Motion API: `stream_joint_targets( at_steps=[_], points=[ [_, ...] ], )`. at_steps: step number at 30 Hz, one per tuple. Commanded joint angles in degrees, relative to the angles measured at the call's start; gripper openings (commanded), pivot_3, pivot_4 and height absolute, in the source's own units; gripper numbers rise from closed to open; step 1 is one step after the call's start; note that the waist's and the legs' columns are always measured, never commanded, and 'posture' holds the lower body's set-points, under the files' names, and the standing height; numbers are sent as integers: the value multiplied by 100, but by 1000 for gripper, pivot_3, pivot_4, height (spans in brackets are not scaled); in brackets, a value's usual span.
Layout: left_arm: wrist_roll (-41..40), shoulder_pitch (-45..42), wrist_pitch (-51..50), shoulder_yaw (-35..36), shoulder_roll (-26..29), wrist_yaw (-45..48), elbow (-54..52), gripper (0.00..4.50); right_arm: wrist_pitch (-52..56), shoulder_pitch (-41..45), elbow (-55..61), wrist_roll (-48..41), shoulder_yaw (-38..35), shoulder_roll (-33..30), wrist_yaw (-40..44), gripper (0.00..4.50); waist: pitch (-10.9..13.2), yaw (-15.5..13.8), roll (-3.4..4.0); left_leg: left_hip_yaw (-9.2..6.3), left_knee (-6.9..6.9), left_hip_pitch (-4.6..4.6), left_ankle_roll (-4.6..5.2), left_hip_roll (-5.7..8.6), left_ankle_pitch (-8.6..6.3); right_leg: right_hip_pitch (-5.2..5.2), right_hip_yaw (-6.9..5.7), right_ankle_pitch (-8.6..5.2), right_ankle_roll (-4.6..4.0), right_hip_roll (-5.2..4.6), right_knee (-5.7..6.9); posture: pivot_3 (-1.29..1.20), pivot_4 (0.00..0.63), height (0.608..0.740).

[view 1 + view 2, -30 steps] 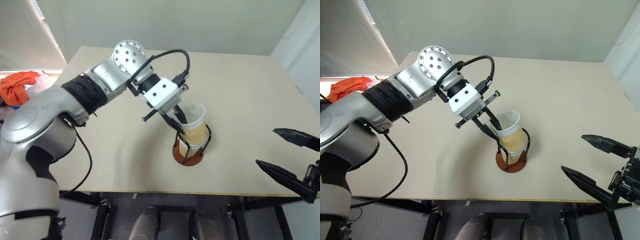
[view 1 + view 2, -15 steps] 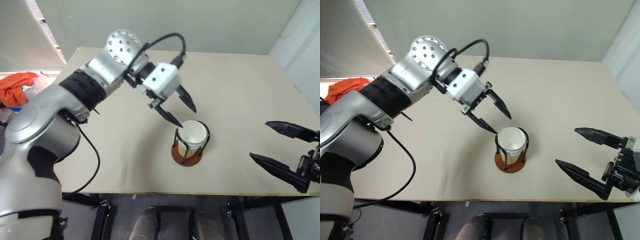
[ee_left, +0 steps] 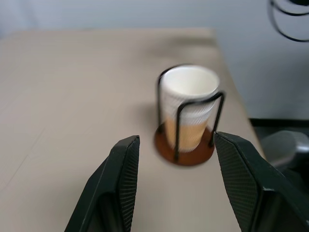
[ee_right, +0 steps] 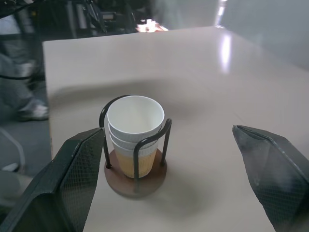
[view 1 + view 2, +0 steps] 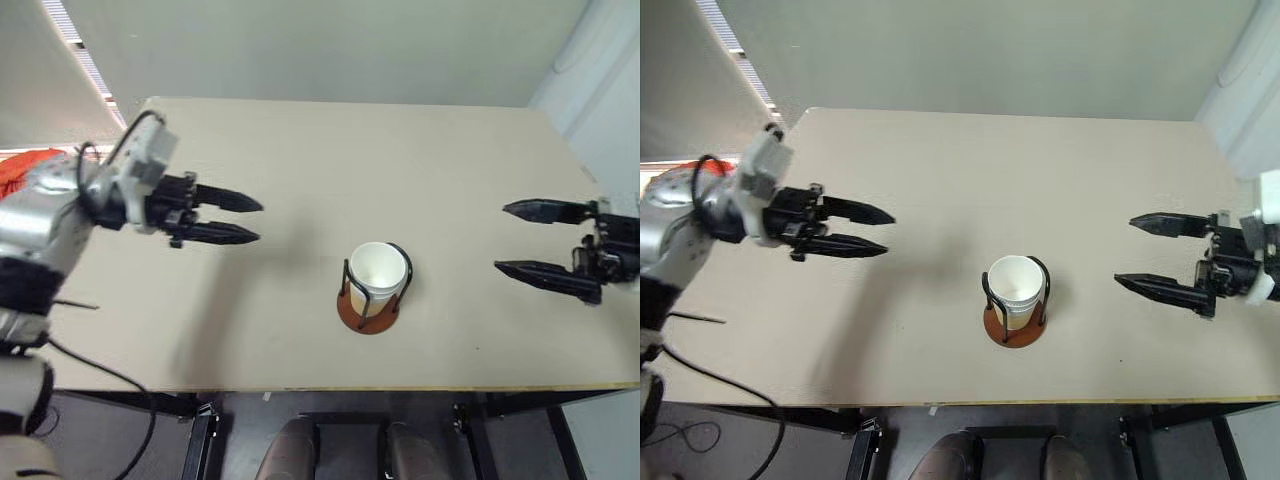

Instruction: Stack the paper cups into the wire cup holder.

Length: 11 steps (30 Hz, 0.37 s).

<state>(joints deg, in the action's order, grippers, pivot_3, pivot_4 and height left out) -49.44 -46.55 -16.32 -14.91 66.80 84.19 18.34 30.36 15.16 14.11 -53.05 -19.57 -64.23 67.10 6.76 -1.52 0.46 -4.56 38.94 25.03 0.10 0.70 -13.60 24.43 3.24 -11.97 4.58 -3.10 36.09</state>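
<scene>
Left gripper (image 5: 255,220) withdrawn leftward from paper cups (image 5: 379,275), fingers parted, empty; right gripper (image 5: 505,238) wide open, empty.

1. A lab or test room, by its bareness: one plain beige table (image 5: 420,150) on black metal legs (image 5: 865,440).
2. Blank pale walls (image 5: 330,45) stand behind the table's far edge.
3. Window blinds (image 5: 75,55) hang beyond its far left corner.

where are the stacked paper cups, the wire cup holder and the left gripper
paper cups (image 4: 134,116): right wrist view, white inside of the top cup.
wire cup holder (image 4: 135,186): right wrist view, front edge of the reddish-brown base.
left gripper (image 5: 258,221): left eye view, midway between its fingertips.
</scene>
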Motion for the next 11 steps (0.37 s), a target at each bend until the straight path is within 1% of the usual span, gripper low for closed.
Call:
stream_joint_targets(
  at_steps=[1, 3, 7, 11],
  points=[
    [46, 630, -380, 1055, 375, -198, -501, 2639, -6, 713, -512, 267, 512, 109, 468, 4500, 0, 38, 0, 3, -1, -4, -1, -2, 0, 1, 1, -7, -23, -1, 2, 0, 150, 740],
    [42, 1179, -563, 1616, 581, -250, -797, 2639, -94, 1164, -891, 552, 864, 242, 724, 4500, 0, 77, -1, 9, -5, -9, -3, -5, 1, 3, 1, -14, -43, 1, 7, 0, 150, 740],
    [87, 2025, -875, 2619, 773, -342, -1275, 2639, -308, 1800, -1517, 1027, 1293, 526, 1155, 4500, 0, 105, 0, 11, -8, -14, -10, -20, 2, 10, -1, -10, -71, 5, 20, 0, 150, 740],
    [179, 2711, -1156, 3451, 800, -400, -1630, 2639, -447, 2210, -1900, 1315, 1523, 829, 1467, 4500, 0, 125, 0, 14, -29, -18, -16, -28, -1, 38, -4, -1, -124, 7, 51, 0, 150, 740]
  ],
)
